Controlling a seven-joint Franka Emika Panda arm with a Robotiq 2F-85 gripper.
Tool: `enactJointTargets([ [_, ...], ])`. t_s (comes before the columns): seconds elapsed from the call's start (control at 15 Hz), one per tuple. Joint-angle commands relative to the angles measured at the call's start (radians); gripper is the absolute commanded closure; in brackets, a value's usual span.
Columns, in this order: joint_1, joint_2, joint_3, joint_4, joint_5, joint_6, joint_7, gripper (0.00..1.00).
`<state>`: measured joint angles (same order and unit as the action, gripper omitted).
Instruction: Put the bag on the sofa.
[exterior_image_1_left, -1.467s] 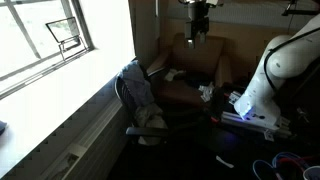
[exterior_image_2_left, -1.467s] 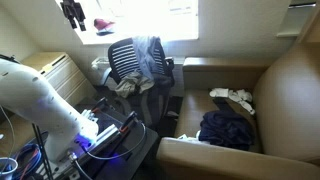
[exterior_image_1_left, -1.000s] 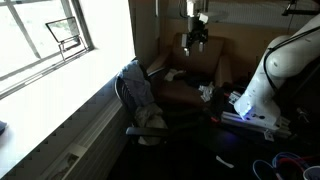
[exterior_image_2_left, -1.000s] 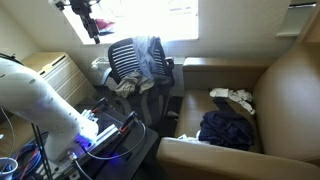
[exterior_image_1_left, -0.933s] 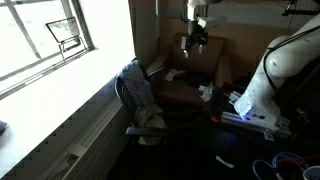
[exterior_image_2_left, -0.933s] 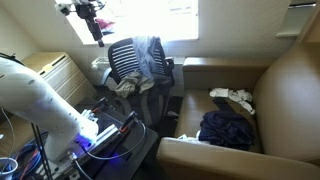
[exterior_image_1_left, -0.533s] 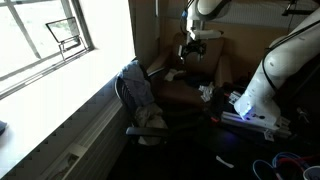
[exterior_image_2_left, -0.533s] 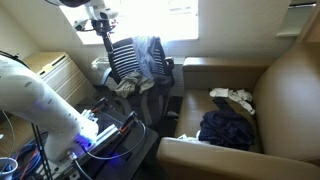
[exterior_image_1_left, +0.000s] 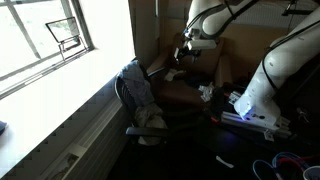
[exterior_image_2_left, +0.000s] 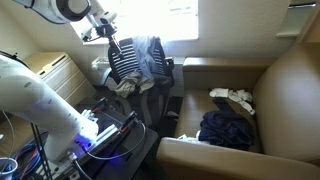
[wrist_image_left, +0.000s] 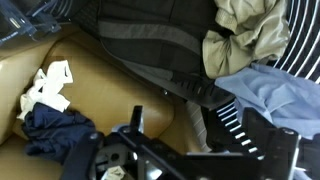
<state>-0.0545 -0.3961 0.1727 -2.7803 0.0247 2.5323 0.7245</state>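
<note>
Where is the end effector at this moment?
In an exterior view the end effector hangs by the top of the swivel chair, in front of the window and left of the sofa.

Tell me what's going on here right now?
The robot arm's tool hangs open and empty in the air near the swivel chair. The black bag lies next to that chair in the wrist view, not yet picked up. The sofa holds a dark cloth heap and some pale scraps.

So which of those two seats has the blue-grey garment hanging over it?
The black mesh swivel chair: the garment drapes over its back. The brown sofa has no such garment, just a dark bundle and a pale cloth on its seat.
</note>
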Motion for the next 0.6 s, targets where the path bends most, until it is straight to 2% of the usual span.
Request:
enactJointTargets([
  [0.0,-0.122,0.133,0.115,-0.013,-0.17,0.268,0.242,0.0],
  [0.07,-0.242,0.201,0.205,-0.013,-0.22,0.314,0.331,0.0],
  [0.2,-0.315,0.267,0.247,-0.012,-0.385,0.248,0.513,0.0],
  [0.27,-0.175,0.181,0.139,-0.012,-0.314,0.223,0.42,0.0],
  [0.33,-0.266,0.223,0.219,-0.011,-0.344,0.229,0.469,0.0],
  [0.47,-0.292,0.271,0.227,-0.006,-0.368,0.231,0.496,0.0],
  [0.53,-0.305,0.26,0.232,-0.004,-0.422,0.24,0.515,0.0],
])
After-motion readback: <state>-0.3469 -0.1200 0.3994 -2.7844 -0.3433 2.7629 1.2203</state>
